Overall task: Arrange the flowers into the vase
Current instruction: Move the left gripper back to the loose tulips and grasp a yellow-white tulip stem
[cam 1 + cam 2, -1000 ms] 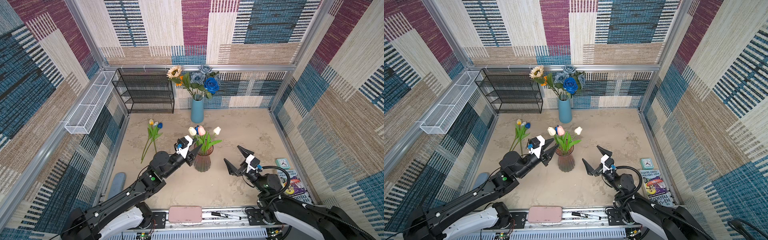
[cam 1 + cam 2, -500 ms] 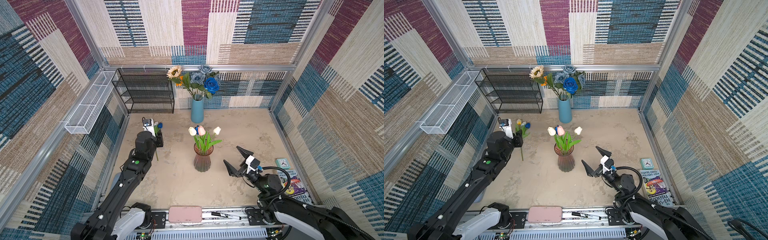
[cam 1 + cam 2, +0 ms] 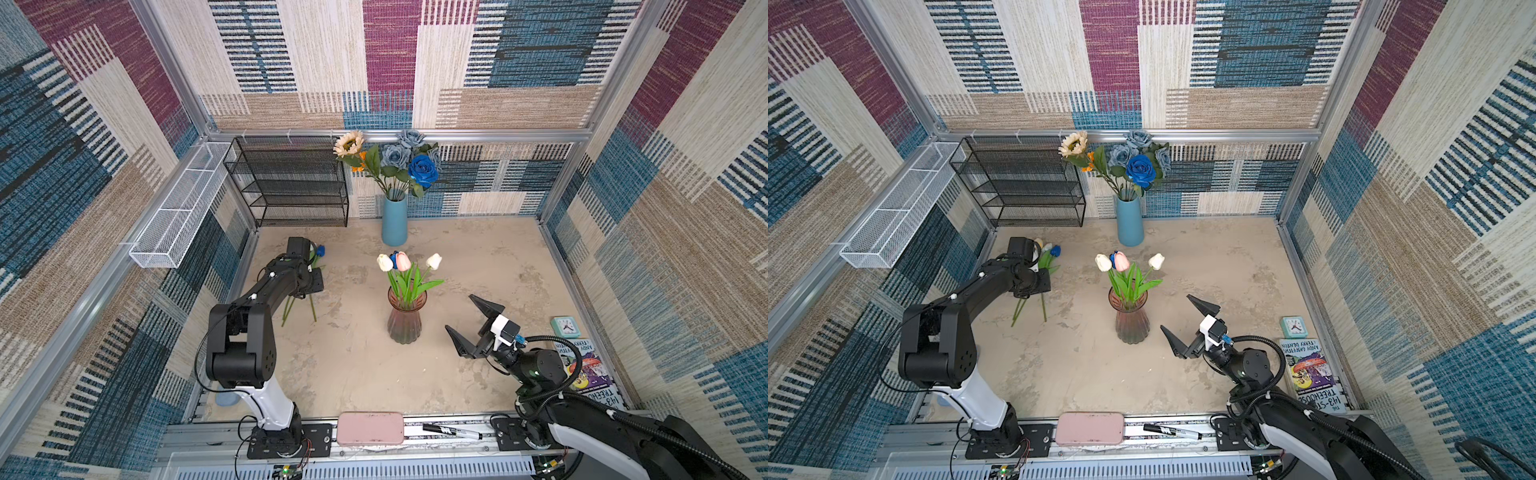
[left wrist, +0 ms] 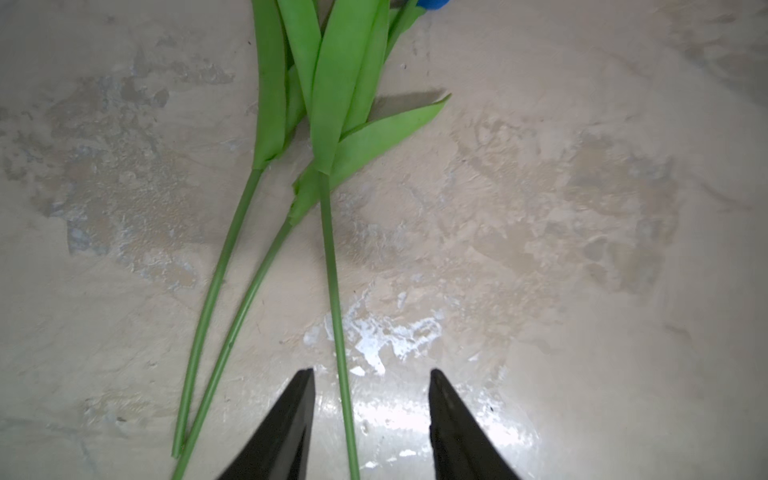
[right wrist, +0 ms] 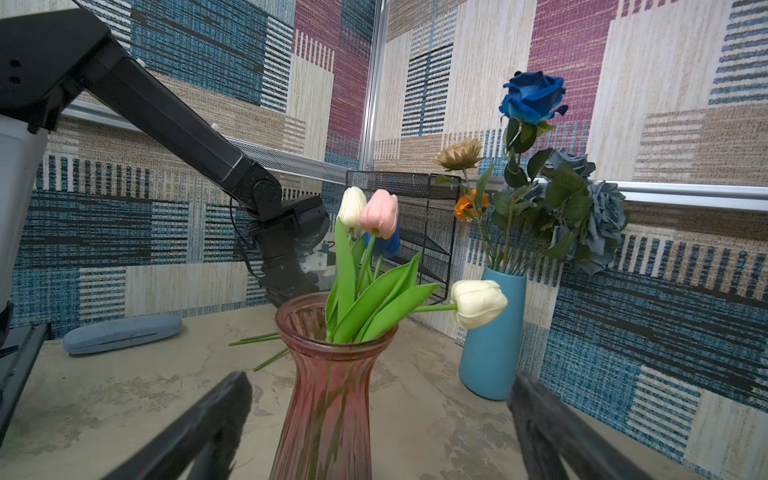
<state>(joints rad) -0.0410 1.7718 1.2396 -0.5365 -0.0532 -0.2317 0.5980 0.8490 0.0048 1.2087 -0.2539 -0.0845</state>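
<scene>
Three loose tulips (image 4: 332, 104) lay flat on the desk (image 4: 582, 291) below the left claw (image 4: 370, 370). Their bare stem ends fanned out toward it, which left each one free to be taken singly. The left claw hung just above them with its jaws partly spread, straddling one tulip stem (image 4: 332, 266). That stem ran through the gap nearer one jaw and touched neither that I could see, so nothing was gripped. The other two stems lay off to one side of the claw, outside its jaws. A hold this low on the stem would probably let the flower go into the vase head-up. The right claw (image 3: 459, 311) stood spread wide and empty. Just ahead of it was the pink glass vase (image 3: 402, 324), with four tulips (image 3: 405, 266) already upright inside. The claw was idle there, not touching the vase.
</scene>
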